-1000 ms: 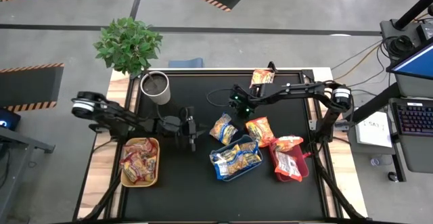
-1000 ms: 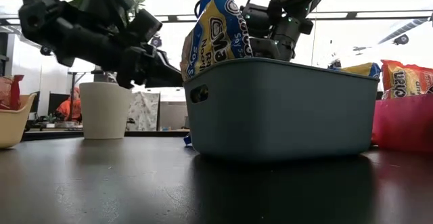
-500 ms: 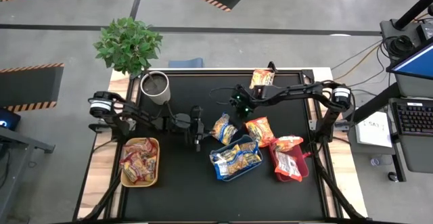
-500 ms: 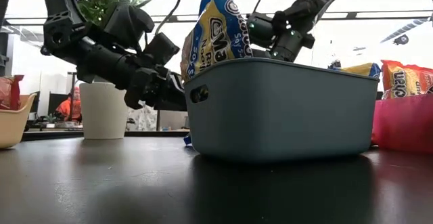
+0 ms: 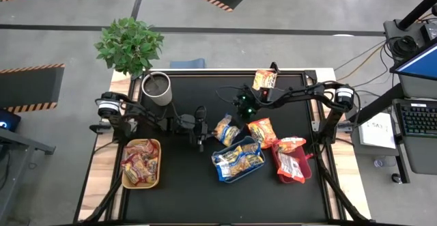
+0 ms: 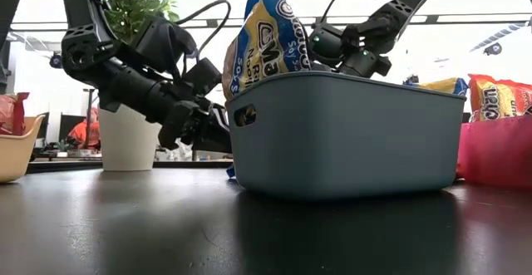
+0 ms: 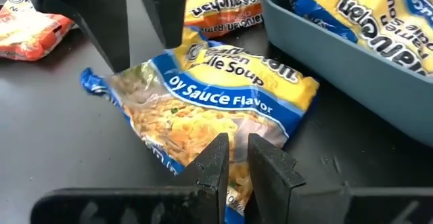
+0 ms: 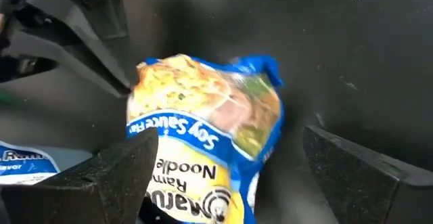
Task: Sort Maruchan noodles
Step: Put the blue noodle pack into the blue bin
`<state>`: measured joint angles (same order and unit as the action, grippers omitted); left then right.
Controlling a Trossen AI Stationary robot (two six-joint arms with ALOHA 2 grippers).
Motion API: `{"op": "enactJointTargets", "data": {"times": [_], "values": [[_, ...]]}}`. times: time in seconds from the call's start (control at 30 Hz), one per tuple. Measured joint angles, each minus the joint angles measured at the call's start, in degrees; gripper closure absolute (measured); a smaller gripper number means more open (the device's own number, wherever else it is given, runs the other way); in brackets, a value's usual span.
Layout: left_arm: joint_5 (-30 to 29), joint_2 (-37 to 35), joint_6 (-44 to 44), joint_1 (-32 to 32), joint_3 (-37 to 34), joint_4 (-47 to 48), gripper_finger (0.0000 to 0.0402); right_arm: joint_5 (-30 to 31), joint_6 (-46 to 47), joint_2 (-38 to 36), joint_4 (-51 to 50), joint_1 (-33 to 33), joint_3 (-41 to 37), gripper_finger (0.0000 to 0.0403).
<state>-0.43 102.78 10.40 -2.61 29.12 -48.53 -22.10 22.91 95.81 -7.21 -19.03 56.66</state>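
1. A blue-and-yellow noodle packet (image 5: 224,130) lies flat on the black desk (image 5: 184,185), between the two arms and just beside the far corner of the blue tray (image 5: 220,171). In the left wrist view it reads "Soy Sauce Flavor" (image 7: 210,102).
2. The left claw (image 5: 200,134) sits low near the packet's edge, its two fingers (image 7: 220,163) nearly together with only a thin gap, holding nothing.
3. The right claw (image 5: 240,110) hangs above the far side of the same packet (image 8: 203,143), its fingers (image 8: 101,176) spread wide apart and empty.
4. The blue tray holds several blue-and-yellow packets (image 5: 239,160); in the low view one of them (image 6: 266,38) stands up over the rim of the tray (image 6: 349,134).
5. An orange packet (image 5: 262,132) lies on the desk between the blue tray and the red tray (image 5: 300,175), which carries reddish packets (image 5: 290,154).
6. Another orange packet (image 5: 265,78) lies near the desk's far edge, well apart from the rest.
7. The yellow tray (image 5: 157,164) at the left edge holds red packets (image 5: 138,163).
8. A white pot (image 5: 156,87) stands at the far left corner, holding a plant (image 5: 128,45).
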Motion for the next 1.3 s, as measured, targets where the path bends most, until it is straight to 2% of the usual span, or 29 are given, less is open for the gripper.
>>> {"op": "enactJointTargets", "data": {"times": [0.6,1.0,1.1,1.3], "values": [[-0.64,5.54,-1.99,-0.31,1.28,-0.22,0.0361,-0.88,3.50,0.00,8.13,1.83,-2.92,0.0050],[-0.65,11.00,-2.01,-0.31,6.44,-1.09,0.0361,0.65,7.02,0.00,9.76,3.23,-2.92,0.0082],[-0.63,11.15,-2.01,-0.31,6.86,-0.91,0.0361,1.22,7.07,0.00,9.21,3.30,-2.92,0.0102],[-0.61,10.47,-1.99,-0.31,6.69,-0.34,0.0361,1.25,7.11,0.00,9.16,3.41,-2.92,0.0173]]}}
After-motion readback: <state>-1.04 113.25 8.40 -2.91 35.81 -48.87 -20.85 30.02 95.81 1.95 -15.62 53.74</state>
